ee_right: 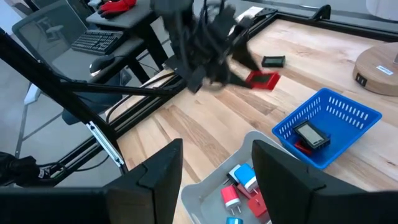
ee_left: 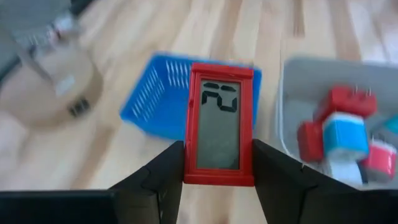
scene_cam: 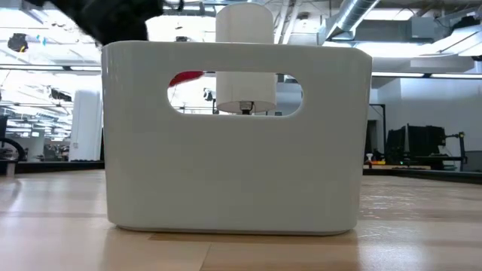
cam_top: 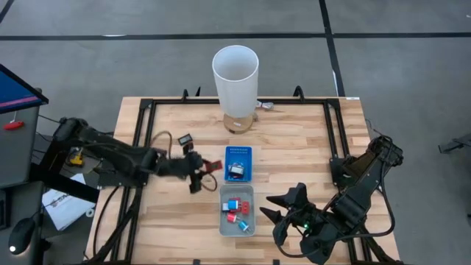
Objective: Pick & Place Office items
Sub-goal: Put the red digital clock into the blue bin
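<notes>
My left gripper point(cam_top: 200, 172) stands just left of the blue tray point(cam_top: 238, 163) and is shut on a red-framed piece with a light display face point(ee_left: 219, 132), which also shows as the red piece point(ee_right: 262, 79) in the right wrist view. The blue tray holds a dark piece with a light face point(ee_right: 310, 135). Several red, blue and white blocks point(ee_left: 339, 134) lie in the pale grey tray point(cam_top: 237, 210). One black piece point(cam_top: 185, 138) lies flat on the table. My right gripper point(ee_right: 214, 168) is open, hovering right of the grey tray. My left gripper pinches the red-framed piece by its two long side edges point(ee_left: 188, 168), near the end closest to the wrist, one finger point(ee_left: 163, 174) on each side. It comes from the table's left, slanting down. The piece sticks out ahead of the fingertips, display face up, lifted clear of the table.
A tall white cylinder point(cam_top: 235, 73) stands on a round wooden base at the table's far edge. In the low view the grey tray's wall point(scene_cam: 237, 150) blocks nearly everything. A black frame point(cam_top: 143, 140) runs along the table's sides. Bare wood lies left of both trays.
</notes>
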Tool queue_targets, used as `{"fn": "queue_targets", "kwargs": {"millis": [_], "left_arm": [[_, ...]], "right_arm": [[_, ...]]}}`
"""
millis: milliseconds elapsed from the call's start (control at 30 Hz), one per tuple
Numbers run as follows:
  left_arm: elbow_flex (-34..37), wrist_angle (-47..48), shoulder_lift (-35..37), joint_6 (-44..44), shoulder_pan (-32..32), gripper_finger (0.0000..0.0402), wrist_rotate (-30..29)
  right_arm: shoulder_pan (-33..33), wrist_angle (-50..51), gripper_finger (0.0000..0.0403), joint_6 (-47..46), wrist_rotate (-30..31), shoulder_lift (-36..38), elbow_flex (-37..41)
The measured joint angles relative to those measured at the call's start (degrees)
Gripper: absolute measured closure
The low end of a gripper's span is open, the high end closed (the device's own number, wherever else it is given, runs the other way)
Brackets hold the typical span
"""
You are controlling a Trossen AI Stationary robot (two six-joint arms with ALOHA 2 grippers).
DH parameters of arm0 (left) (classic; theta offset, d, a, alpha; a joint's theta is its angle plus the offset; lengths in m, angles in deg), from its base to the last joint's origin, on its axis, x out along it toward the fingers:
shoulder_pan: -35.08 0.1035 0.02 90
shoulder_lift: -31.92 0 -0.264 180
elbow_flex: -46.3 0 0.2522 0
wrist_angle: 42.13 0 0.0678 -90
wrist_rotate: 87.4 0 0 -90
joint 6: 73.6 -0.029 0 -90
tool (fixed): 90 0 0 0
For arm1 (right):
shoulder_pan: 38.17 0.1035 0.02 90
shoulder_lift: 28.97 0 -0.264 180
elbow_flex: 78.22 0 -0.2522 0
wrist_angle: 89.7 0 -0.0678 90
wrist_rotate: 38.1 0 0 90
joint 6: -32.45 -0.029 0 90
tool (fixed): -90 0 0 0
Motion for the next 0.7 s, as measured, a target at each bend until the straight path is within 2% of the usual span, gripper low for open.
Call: {"fn": "queue_targets", "kwargs": {"millis": [167,300,567,700], "left_arm": [[-0.1,-3.2,1.9,-8.5,9.3,0.0241,9.7],[-0.1,-3.6,0.3,-11.5,13.6,0.0241,16.4],[-0.4,-9.2,-6.5,-14.4,15.6,0.0241,22.4],[-4.2,-9.8,-12.3,-16.5,15.6,0.0241,23.1]], "right_arm": [[0.0,1.4,0.0218,-2.0,0.0,0.0,0.0],[0.4,3.3,0.0218,-4.9,1.0,0.0,0.0],[1.1,3.4,0.0218,-7.4,3.5,0.0,0.0],[1.1,3.4,0.0218,-8.0,4.2,0.0,0.0]]}}
